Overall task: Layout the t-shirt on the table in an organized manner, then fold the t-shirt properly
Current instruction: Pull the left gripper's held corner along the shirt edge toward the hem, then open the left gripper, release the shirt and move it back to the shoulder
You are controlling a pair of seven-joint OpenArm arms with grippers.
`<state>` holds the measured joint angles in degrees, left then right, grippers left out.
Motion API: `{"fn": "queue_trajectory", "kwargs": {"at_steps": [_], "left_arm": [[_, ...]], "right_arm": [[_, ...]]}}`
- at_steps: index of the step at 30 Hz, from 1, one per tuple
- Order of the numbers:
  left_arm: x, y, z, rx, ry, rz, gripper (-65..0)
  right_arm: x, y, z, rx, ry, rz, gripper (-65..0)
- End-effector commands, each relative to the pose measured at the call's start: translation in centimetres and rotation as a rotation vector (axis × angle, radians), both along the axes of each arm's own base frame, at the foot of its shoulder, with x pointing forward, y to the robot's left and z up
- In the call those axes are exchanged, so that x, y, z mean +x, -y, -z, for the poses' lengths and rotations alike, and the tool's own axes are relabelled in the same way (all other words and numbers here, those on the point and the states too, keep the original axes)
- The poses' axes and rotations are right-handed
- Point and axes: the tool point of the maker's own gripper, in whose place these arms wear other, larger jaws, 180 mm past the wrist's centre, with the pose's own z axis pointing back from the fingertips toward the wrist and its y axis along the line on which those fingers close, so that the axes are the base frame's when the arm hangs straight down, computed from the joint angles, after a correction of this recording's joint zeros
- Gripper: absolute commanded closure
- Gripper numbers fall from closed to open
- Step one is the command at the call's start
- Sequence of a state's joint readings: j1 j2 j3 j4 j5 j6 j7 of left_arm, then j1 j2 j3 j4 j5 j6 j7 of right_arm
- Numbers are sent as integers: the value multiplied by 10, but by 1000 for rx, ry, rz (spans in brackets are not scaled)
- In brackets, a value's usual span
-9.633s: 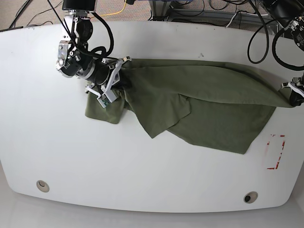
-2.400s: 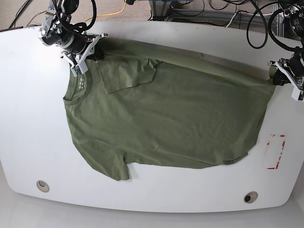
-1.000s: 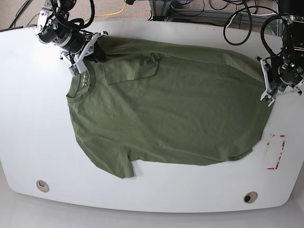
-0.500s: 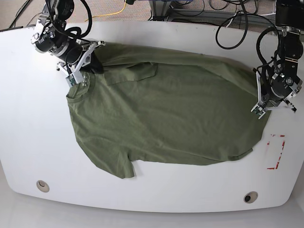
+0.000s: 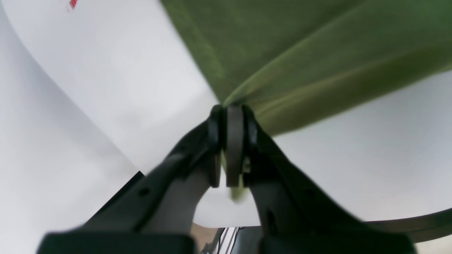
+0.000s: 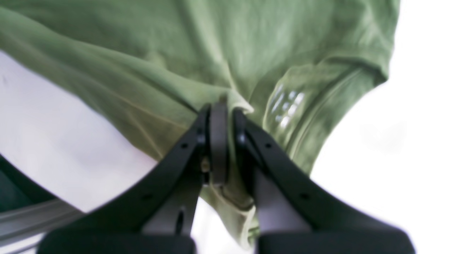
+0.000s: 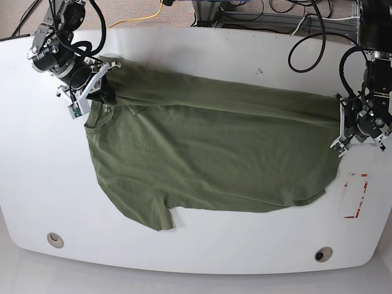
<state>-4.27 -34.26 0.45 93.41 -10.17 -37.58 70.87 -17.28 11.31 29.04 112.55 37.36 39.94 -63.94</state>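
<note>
You have the shirt (image 7: 208, 153) lying spread on the table (image 7: 202, 251), collar toward the left of the base view and hem toward the right. Your right gripper (image 6: 219, 116) is closed on the shirt at the shoulder beside the collar; the fabric is pinched between its black fingers (image 6: 197, 141), and a pale size print shows inside the neck. In the base view this gripper (image 7: 98, 82) is at the upper left corner of the shirt. Your left gripper (image 5: 229, 113) is also closed on the shirt, at the hem corner, and folds run out from the pinch. In the base view it (image 7: 340, 131) is at the right edge, above the red mark (image 7: 355, 195). One sleeve (image 7: 150, 214) lies flat toward the front edge.
</note>
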Motion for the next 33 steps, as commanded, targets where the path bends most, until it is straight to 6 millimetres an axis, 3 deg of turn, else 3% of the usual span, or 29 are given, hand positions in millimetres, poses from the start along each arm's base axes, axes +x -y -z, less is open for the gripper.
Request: {"fn": "queue_trajectory", "kwargs": {"at_steps": [1, 9, 33], "left_arm": [[9, -11, -9, 22, 30, -8, 0], [23, 10, 3, -8, 16, 66, 0], [30, 27, 16, -44, 7, 133, 0]], "right_arm": [[11, 2, -14, -3, 60, -11, 0], [9, 6, 1, 23, 15, 9, 0], [6, 15, 20, 46, -30, 44, -2]]}}
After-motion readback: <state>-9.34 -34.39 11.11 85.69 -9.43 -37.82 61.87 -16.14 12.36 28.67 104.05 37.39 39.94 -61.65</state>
